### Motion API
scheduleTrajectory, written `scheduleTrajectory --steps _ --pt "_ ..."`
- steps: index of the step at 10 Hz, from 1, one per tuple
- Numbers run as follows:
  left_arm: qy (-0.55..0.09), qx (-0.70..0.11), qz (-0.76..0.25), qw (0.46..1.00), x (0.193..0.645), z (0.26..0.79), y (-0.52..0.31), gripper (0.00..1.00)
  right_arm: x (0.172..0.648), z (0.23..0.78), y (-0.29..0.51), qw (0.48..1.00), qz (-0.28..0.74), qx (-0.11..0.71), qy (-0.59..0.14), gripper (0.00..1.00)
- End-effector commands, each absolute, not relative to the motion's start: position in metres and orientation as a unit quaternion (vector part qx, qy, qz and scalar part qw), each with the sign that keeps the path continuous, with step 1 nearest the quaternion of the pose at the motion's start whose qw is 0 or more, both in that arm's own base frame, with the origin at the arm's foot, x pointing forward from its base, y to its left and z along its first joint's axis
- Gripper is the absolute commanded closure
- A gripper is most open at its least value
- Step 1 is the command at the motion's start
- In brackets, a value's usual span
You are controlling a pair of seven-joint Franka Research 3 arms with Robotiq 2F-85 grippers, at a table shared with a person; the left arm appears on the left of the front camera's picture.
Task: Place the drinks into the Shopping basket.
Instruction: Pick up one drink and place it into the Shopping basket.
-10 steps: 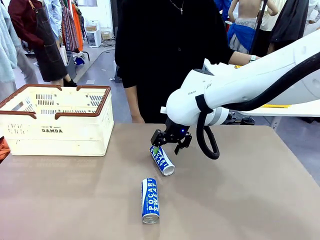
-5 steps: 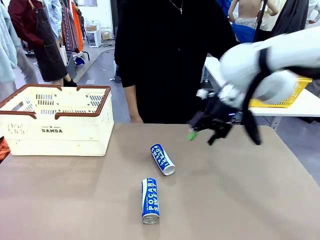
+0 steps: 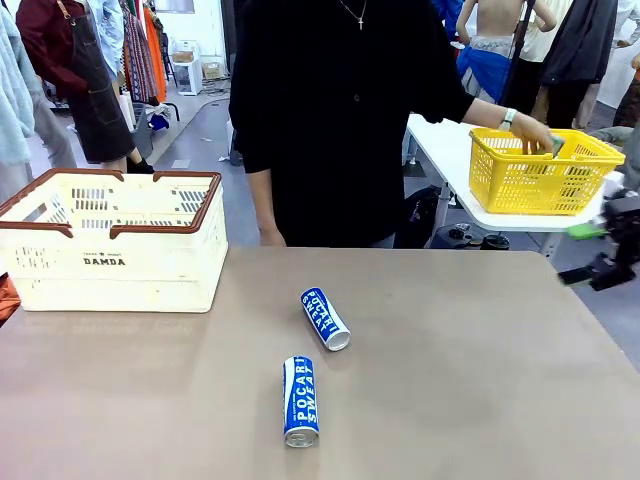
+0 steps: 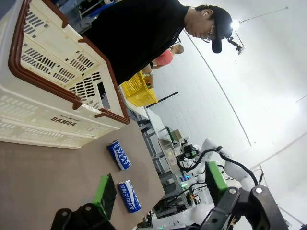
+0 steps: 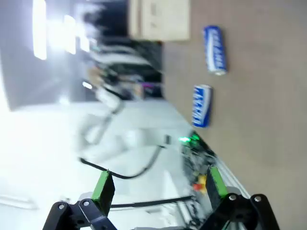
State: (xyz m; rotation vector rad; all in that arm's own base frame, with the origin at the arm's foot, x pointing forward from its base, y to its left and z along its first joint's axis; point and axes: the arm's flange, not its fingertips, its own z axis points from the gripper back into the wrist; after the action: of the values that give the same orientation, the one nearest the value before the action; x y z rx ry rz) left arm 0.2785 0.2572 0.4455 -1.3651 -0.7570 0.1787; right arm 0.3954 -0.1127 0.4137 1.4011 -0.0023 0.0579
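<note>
Two slim blue-and-white cans [image 3: 325, 319] lie on the middle of the desk [image 3: 480, 400], the cream slotted plastic basket [image 3: 110, 265] at its left edge. Left gripper [image 4: 160, 187] and right gripper [image 3: 592, 252] gape empty; straddle one can crosswise, centred.

Two blue cans [image 3: 325, 319] [image 3: 301, 401] (lying flat); one cream basket [image 3: 110, 262]; one yellow basket [image 3: 530, 185].

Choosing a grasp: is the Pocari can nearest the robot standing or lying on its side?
Lying on its side. The can rests lengthwise on the table, its silver end toward the front camera.
</note>
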Motion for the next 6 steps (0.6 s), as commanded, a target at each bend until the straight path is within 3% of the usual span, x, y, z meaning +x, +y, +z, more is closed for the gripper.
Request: scheduleTrajectory --steps 1,2,3,4,6 --pt "-0.343 -0.619 0.08 0.702 0.278 0.449 0.257 0.0 0.406 0.393 -0.119 0.684 -0.04 0.726 -0.054 0.0" --pt "-0.343 -0.619 0.08 0.702 0.278 0.449 0.257 0.0 0.399 0.386 -0.12 0.671 -0.04 0.736 -0.077 0.0" --pt "-0.343 -0.619 0.08 0.702 0.278 0.449 0.257 0.0 0.394 0.382 -0.103 0.705 -0.052 0.702 -0.09 0.0" --pt "-0.343 -0.619 0.08 0.702 0.278 0.449 0.257 0.0 0.396 0.382 -0.14 0.693 -0.045 0.719 -0.036 0.0" --pt "-0.343 -0.619 0.08 0.702 0.278 0.449 0.257 0.0 0.396 0.382 -0.14 0.693 -0.045 0.719 -0.036 0.0"
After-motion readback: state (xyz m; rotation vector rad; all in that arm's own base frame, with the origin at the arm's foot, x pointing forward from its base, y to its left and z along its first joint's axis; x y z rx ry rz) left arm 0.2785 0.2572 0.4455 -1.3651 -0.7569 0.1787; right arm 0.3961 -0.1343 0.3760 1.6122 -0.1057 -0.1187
